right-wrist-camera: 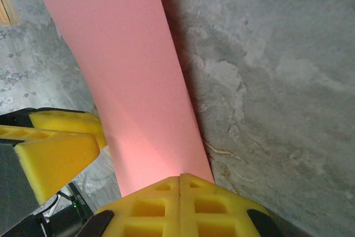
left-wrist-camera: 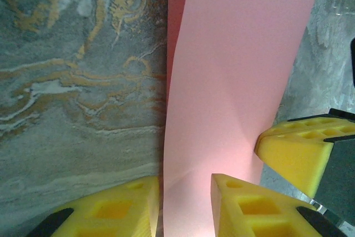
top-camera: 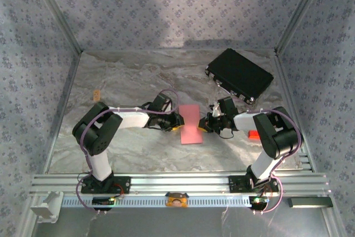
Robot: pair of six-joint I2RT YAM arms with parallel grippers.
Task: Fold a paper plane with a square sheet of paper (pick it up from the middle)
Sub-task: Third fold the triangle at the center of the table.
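Rails of bare aluminium (top-camera: 177, 180) are seen at the near edge, with both arm bases bolted to them. Just beyond, over the grey marble-patterned table top (top-camera: 127, 151), the arms are bent inward so that the grippers face each other across the thin salmon-pink sheet of paper (top-camera: 191, 123), which lies near the middle of the table between them. The left gripper (left-wrist-camera: 184, 181) is seen with its yellow pocketed fingers (left-wrist-camera: 111, 209) apart, the sheet's edge lying in the gap without being pinched. The right gripper (right-wrist-camera: 180, 180) is closed, finger against finger, its tips set over the opposite edge. Whether the paper is pressed down there cannot be told. The sheet is shown as a rectangle longer than wide, and in the left wrist view a darker lower layer is visible beside a bowed upper layer, so a first fold in half is judged to be laid but not yet flattened into a sharp crease. Nose and wing folds are judged to remain, placing the task at an early stage. Farther back, a tiny orange tag (top-camera: 96, 94) lies toward the left, and a black rectangular case (top-camera: 239, 75) is set near the far right corner, well apart from the paper.
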